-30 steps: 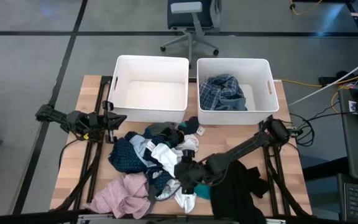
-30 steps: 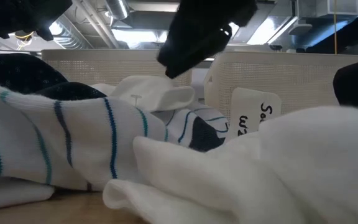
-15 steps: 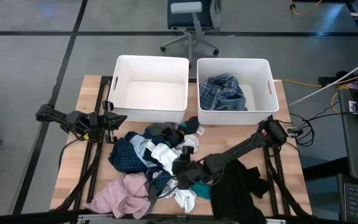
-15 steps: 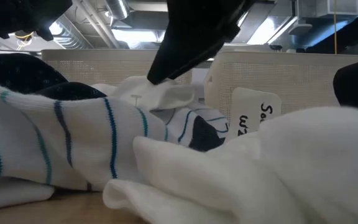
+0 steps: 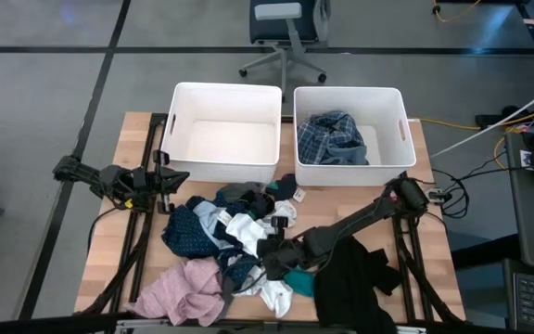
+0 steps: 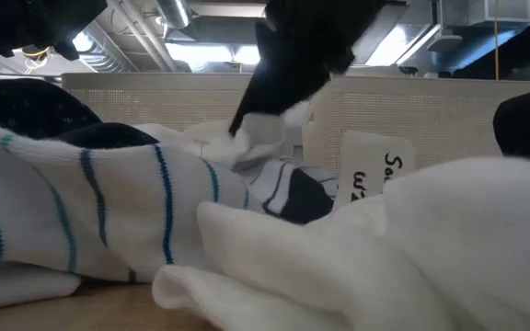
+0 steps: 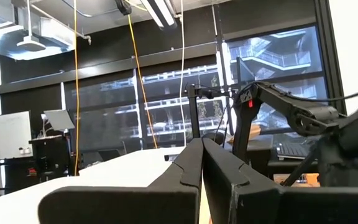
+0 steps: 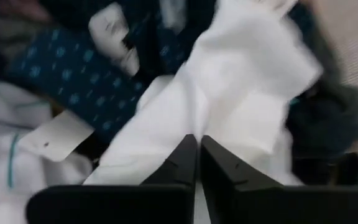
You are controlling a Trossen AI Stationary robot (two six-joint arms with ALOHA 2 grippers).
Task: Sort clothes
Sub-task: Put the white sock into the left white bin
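Note:
The clothes lie in a heap at the table's near middle: a pink garment (image 5: 188, 289), a navy dotted one (image 5: 186, 232), a black one (image 5: 355, 278), a bit of teal (image 5: 300, 280), and white pieces (image 5: 247, 228). A blue plaid garment (image 5: 332, 137) lies in the right tub (image 5: 395, 97). My right gripper (image 5: 269, 250) reaches slanting down into the heap and is shut on a white garment (image 8: 229, 81). My left gripper (image 5: 172, 178) waits shut at the table's left edge, away from the clothes. My right gripper pinches a bunched fold of the white garment (image 8: 194, 124) between its two fingers. It comes slanting down from the table's right side. In the low view the fold (image 6: 265, 138) is gathered at the fingertips while the rest of the garment lies on the heap.
The left tub (image 5: 182, 102) stands beside the right one at the table's far side. A striped white sock (image 6: 81, 211) and a plain white one (image 6: 385, 257) lie close to the low camera. A cardboard tag (image 8: 58, 140) sits on the white cloth near the fingers.
My right gripper has moved a little over the heap, toward the table's far side, and has shut on the white garment. The cloth that lay flat under it is now bunched at the fingertips. The rest of the heap has stayed in place.

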